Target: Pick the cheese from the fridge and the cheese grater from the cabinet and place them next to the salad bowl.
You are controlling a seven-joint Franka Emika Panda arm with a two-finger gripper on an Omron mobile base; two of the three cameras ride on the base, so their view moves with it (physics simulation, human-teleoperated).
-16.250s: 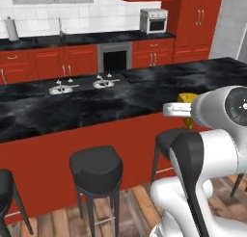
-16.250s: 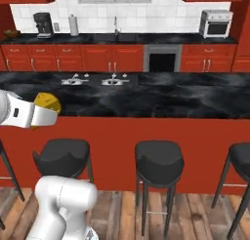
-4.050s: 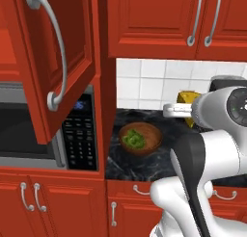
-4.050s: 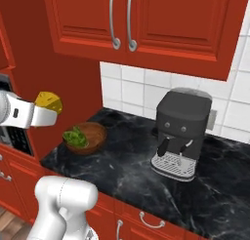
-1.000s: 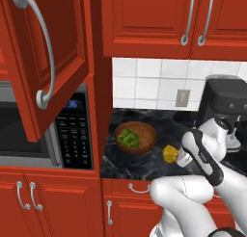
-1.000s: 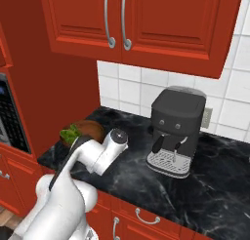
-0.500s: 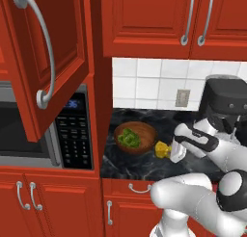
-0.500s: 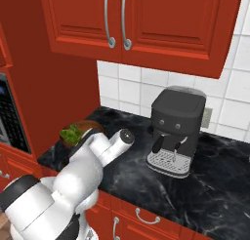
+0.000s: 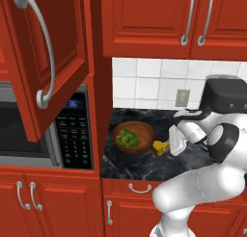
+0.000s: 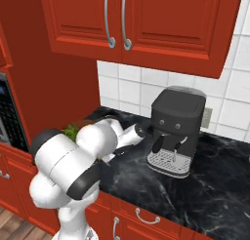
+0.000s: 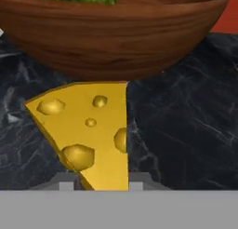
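The light is bright and even, and it seems to come from all around. Colours look flat and clean. The black counter (image 9: 144, 166) shines a little. A soft shadow lies under the bowl (image 11: 116, 32). The close hand view looks a bit fuzzy. Nothing bends at the edges.

Red cabinets (image 9: 149, 19) above black marble counter (image 10: 205, 185), white tiles (image 9: 144, 82).

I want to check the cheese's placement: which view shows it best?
The hand view: the cheese wedge appears large, just before the wooden salad bowl. The left base view shows it small beside the bowl, at the end effector. In the right base view the arm hides it.
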